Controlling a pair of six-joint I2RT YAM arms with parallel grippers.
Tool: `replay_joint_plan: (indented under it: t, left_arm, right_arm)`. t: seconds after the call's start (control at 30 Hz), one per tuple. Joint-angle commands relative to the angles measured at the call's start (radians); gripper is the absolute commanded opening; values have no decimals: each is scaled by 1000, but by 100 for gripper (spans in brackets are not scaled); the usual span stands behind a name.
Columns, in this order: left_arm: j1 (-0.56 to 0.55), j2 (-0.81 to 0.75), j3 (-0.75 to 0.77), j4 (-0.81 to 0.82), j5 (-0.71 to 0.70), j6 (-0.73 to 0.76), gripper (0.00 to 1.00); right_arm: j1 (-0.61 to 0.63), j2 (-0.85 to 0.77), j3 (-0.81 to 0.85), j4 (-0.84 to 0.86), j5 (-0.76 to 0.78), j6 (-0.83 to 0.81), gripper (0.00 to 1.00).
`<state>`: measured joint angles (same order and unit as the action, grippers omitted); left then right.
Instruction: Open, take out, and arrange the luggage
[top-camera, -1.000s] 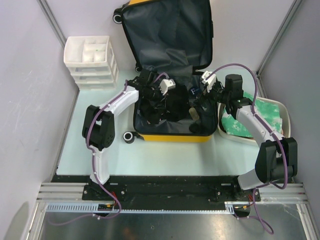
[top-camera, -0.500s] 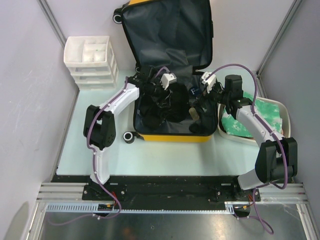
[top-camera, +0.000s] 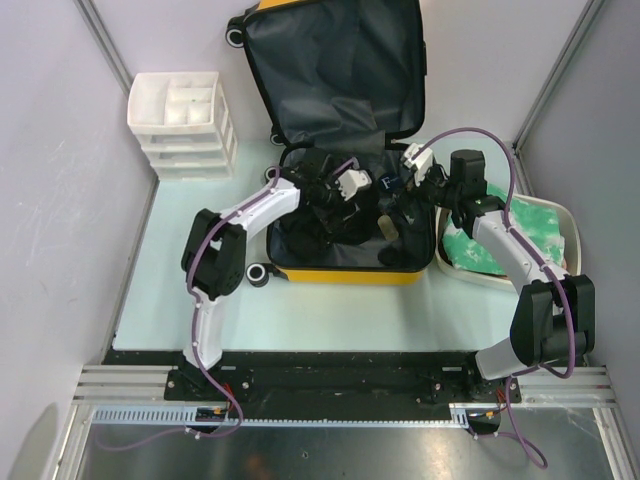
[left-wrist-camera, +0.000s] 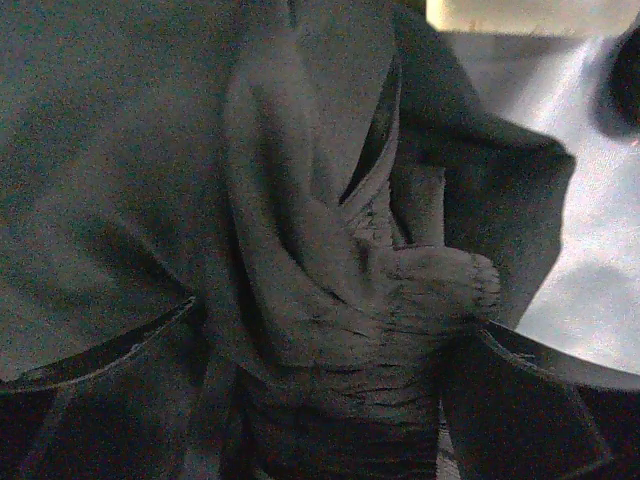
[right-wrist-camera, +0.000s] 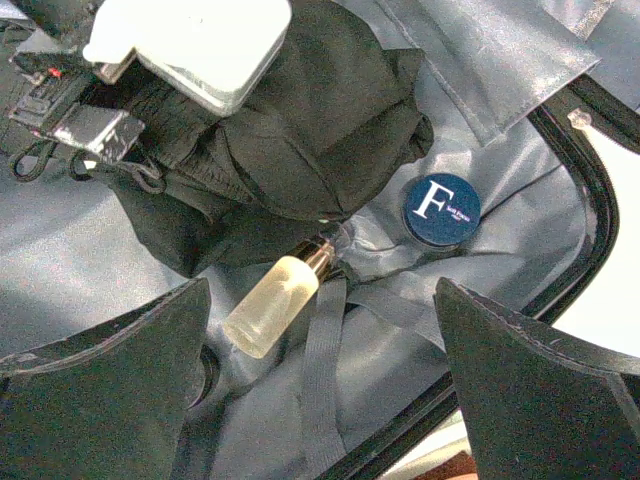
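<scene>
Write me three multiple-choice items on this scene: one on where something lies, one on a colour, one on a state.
1. Where does the round blue tin lie?
A) in the white tub
B) on the table
C) inside the open luggage

2. What colour is the luggage's shell?
A) yellow
B) red
C) green

3. How do the right gripper's jaws stand?
A) shut on the tin
B) wide open, holding nothing
C) shut on black cloth

Answers:
1 C, the tin sits within the luggage's rim, beside the black clothes.
2 A, the front edge shows yellow from above.
3 B, both jaws stand far apart in the right wrist view and nothing is gripped between them.
</scene>
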<state>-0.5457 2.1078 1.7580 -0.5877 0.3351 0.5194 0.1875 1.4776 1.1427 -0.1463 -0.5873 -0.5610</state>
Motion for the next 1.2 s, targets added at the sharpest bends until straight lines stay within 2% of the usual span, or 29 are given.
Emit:
replay_joint_plan:
  t: [0.0,0.1,0.2,0.23,0.3,0.33,0.5,0.53,0.87,1.0,1.17]
  left_arm:
    - [-7,9,-37,23,-146,70,88]
    - [-8,29,-37,31,-206,65,82]
    - [-5,44,-34,35,-255,76,69]
    - [-2,44,-34,34,-258,77,58]
    - [16,31,-32,34,-233,76,46]
    - [24,23,-31,35,-222,76,35]
    - [70,-46,-28,31,-121,102,12]
    - [73,-77,-37,31,-90,109,1]
    - [113,-163,23,26,106,-7,0]
    - [115,-202,41,26,168,-25,0]
    - [115,-247,11,26,183,8,0]
  right_arm:
    - [-8,-22,-1,5,3,13,100]
    - [-8,-20,-1,10,3,13,100]
    - [-10,-22,-1,8,3,12,100]
    - [-10,-22,-1,8,1,10,99]
    - [-14,-23,-1,4,1,9,100]
    - [-16,-23,-1,4,1,9,100]
    - [-19,-28,-1,-4,-14,4,100]
    - [-20,-28,-1,-3,-17,4,100]
    - [1,-26,-1,59,-16,16,100]
    - [15,-31,-14,137,-12,27,100]
    - [59,-22,-52,283,-43,-195,100]
